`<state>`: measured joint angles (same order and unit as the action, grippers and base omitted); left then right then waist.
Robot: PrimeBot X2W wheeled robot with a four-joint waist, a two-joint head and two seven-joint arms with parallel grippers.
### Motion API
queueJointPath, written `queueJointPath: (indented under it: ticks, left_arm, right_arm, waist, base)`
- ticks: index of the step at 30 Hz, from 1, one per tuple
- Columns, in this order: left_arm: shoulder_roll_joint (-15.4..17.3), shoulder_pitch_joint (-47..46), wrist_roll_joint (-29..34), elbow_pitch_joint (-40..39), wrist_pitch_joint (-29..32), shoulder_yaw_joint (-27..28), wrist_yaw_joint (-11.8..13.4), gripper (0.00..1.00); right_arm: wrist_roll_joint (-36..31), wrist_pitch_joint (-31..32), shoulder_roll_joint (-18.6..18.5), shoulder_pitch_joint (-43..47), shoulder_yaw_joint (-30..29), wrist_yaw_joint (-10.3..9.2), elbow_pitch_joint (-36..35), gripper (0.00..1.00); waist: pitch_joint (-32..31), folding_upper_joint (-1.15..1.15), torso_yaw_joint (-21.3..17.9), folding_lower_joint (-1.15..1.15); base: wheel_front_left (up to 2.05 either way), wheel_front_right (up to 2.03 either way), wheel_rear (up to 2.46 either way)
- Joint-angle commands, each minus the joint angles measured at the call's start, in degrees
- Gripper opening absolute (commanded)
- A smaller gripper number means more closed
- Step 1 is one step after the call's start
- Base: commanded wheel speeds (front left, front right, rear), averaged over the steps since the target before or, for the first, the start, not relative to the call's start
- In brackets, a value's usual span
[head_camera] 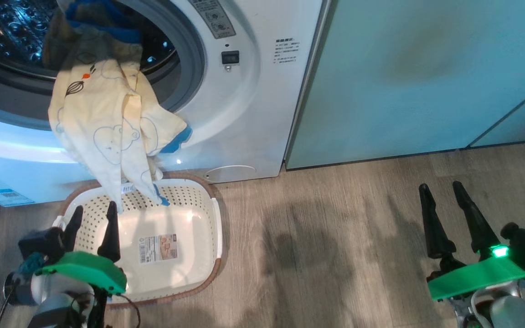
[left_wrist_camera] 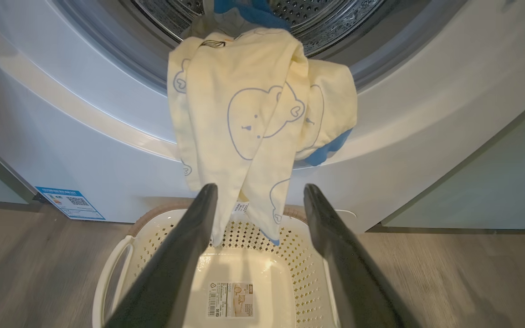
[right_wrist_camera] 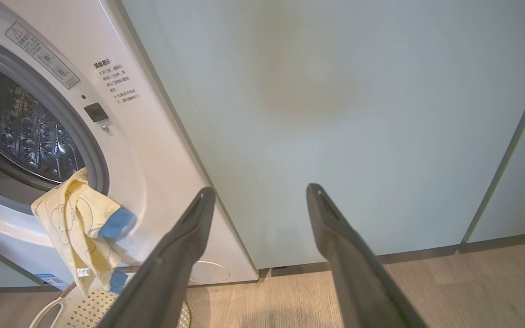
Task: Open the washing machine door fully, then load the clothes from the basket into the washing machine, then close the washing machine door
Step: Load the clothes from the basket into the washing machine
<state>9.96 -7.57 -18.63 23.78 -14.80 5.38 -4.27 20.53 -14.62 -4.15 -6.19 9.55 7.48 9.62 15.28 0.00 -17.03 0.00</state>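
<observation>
The washing machine point(head_camera: 244, 114) stands open-mouthed, and loading is the step in hand. The basket point(head_camera: 189, 255) sits just before it. The clothes point(head_camera: 107, 132) hang half out over the opening's lip (their lowest tip dangles into the basket). The left gripper point(head_camera: 95, 209) hovers above the basket, fingers spread wide, holding nothing. The right gripper point(head_camera: 440, 186), equally wide and empty, is well apart. Likely next: pinch the hanging cloth and push it fully inside before closing up.
</observation>
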Motion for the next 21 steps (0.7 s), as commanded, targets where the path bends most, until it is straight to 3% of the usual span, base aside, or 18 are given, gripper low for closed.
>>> queueJointPath:
  ticks: [1, 11, 21]
  left_arm:
    - [0.8, 0.0, 0.1, -2.6, -0.1, 2.1, 0.5, 1.00]
    - [1.1, -0.3, 0.0, -4.8, 4.8, 0.9, 1.8, 1.00]
    - [0.9, -9.1, 1.3, 1.2, 9.7, -2.4, 3.1, 1.00]
  right_arm:
    - [0.3, -0.4, -0.6, -0.6, 0.9, 0.01, -1.8, 1.00]
    - [0.5, -0.4, -0.4, -1.2, 0.9, 0.01, -1.8, 1.00]
    - [0.7, -0.4, -0.1, -2.1, 1.2, 0.01, -2.2, 1.00]
  waist:
    - [0.1, 0.00, -0.1, 0.00]
    - [1.2, 0.00, -0.4, 0.00]
    - [4.3, 0.00, -2.2, 0.00]
  base:
    - [0.00, 0.00, 0.00]
    - [0.00, 0.00, 0.00]
    - [0.00, 0.00, 0.00]
